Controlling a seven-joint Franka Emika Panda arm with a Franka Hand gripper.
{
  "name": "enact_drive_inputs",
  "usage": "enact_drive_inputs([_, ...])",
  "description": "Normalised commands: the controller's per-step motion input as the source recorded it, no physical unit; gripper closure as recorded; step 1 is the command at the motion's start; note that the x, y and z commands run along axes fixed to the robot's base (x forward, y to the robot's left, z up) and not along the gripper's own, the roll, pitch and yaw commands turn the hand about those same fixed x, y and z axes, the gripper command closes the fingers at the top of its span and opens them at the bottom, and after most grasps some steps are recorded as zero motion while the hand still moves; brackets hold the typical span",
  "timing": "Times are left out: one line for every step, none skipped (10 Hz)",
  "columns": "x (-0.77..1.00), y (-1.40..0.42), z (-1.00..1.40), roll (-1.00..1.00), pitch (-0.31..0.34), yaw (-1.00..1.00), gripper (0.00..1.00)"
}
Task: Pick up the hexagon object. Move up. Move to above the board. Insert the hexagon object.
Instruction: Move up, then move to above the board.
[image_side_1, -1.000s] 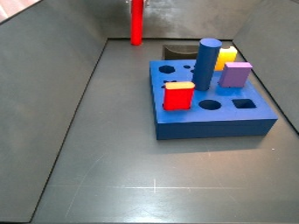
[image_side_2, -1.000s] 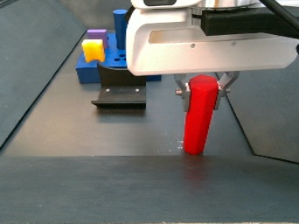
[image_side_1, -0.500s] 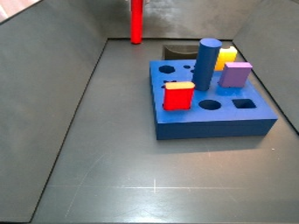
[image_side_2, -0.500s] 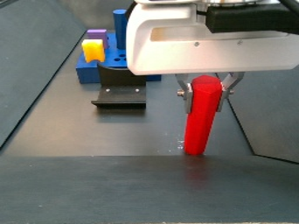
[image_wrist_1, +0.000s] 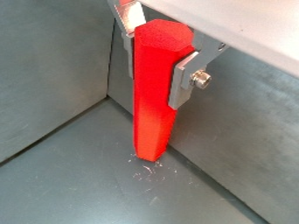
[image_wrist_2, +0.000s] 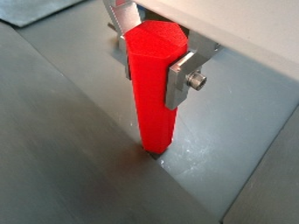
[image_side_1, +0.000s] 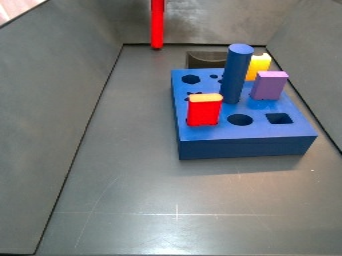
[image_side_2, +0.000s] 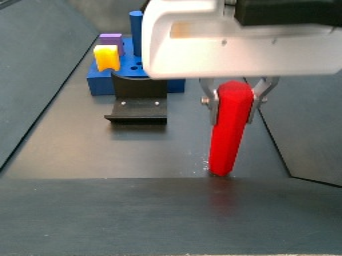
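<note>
The hexagon object (image_wrist_1: 155, 96) is a long bright red bar standing upright near the far wall, its foot at or just above the scuffed floor. My gripper (image_wrist_1: 155, 74) is shut on its upper part, with a silver finger (image_wrist_2: 177, 83) pressed to each side. A side view shows the same grip: gripper (image_side_2: 234, 100) around the hexagon object (image_side_2: 231, 135). In the other side view only the hexagon object (image_side_1: 156, 25) shows, at the back; the gripper is out of frame. The board (image_side_1: 247, 142), a thick blue slab with holes, lies apart from the bar, also visible as board (image_side_2: 102, 82).
On the board stand a tall blue cylinder (image_side_1: 237, 72), a red block with yellow top (image_side_1: 203, 108), a purple block (image_side_1: 271, 85) and a yellow piece (image_side_1: 259, 65). The dark fixture (image_side_2: 138, 105) sits between board and bar. Grey walls enclose the floor.
The gripper body and the bar's top have crept slightly upward in the side view; the grip is unchanged.
</note>
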Motion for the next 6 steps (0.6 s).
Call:
enact_drive_inputs([-0.02,0.0,0.76,0.0,0.022,0.01,1.0])
enact_drive_inputs([-0.02,0.0,0.65,0.02,0.042,0.01,1.0])
enact_drive_inputs([-0.01,0.0,0.49,0.04,0.063,0.0,1.0])
enact_drive_inputs([-0.01,0.0,0.38,0.05,0.079,0.0,1.0])
enact_drive_inputs([0.0,0.0,0.27,0.06,0.092,0.01,1.0])
enact_drive_inputs([-0.16,-0.17,1.0,0.16,0.203,-0.2,1.0])
